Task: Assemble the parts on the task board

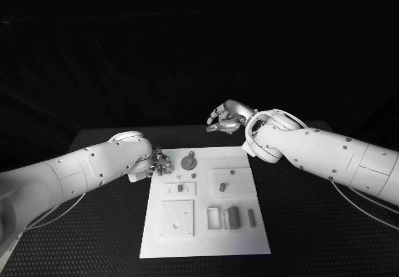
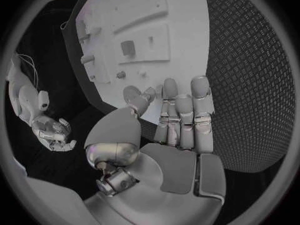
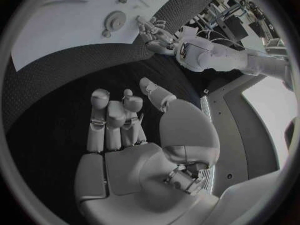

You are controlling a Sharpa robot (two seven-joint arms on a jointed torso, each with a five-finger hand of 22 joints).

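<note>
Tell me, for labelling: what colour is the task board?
White task board; head view shows it best.

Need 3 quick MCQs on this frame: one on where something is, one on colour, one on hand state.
1. Where is the left hand?
A. at the board's far left corner
B. off the table
C. at the board's near edge

2. What colour is the task board?
A. black
B. white
C. blue

3. What does the right hand hold?
A. a part
B. the board
C. nothing

Answers:
1 A, the head view shows it at that corner.
2 B, pale plate on the black table.
3 C, fingers apart, palm bare in the right wrist view.
</note>
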